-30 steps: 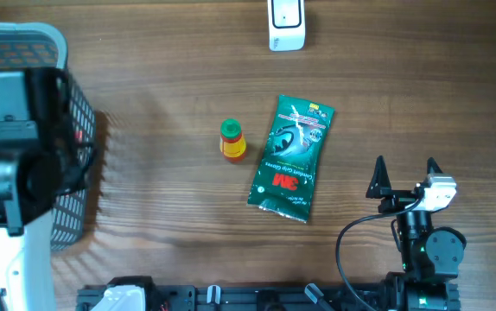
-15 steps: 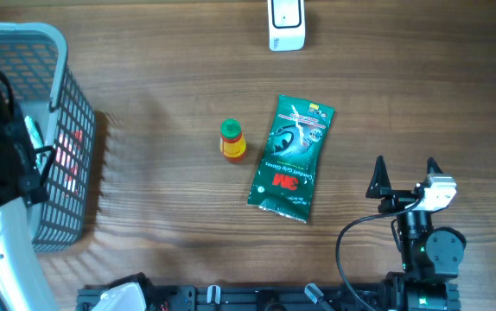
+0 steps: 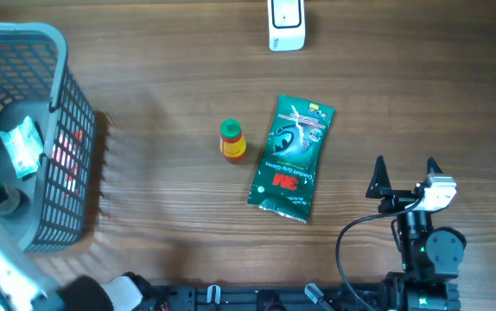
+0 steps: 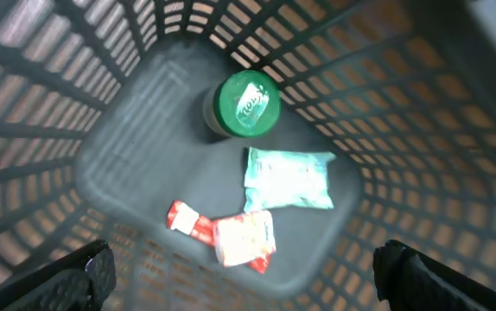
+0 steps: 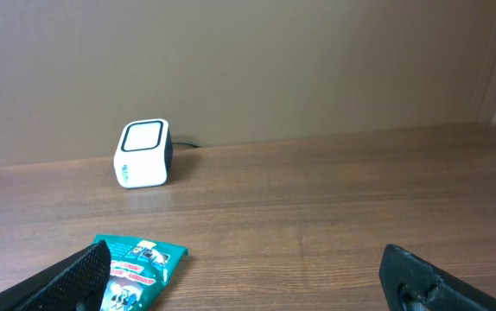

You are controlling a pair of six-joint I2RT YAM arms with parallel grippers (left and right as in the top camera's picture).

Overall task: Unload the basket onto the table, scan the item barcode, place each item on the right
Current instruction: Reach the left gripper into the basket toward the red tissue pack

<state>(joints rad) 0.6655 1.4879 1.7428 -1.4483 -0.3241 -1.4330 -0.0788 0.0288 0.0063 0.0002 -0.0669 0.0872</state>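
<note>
1. Left claw (image 4: 246, 272) hangs over the basket (image 4: 386, 112), looking straight down into it. Its jaws are spread wide and grip nothing.
2. On the basket floor is a green-lidded jar (image 4: 245, 104), with a pale packet (image 4: 288, 180) just beside it. Red-and-white sachets (image 4: 226, 235) lie right up against the packet's lower edge.
3. Right claw (image 3: 405, 177) sits low at the near right of the table (image 3: 162, 216), pointing at the far edge. Its jaws are wide too, and empty.
4. The green pouch (image 3: 291, 158) lies flat mid-table, printed face up and slightly tilted, just left of the right claw's line.
5. The bottle (image 3: 232, 140), green-capped, stands near the pouch's left side, not touching it.
6. The white scanner (image 3: 286, 24) stands at the far edge, well apart from the pouch. In the right wrist view its window faces the claw.
7. The basket sits at the table's far left, well apart from the bottle and pouch.
</note>
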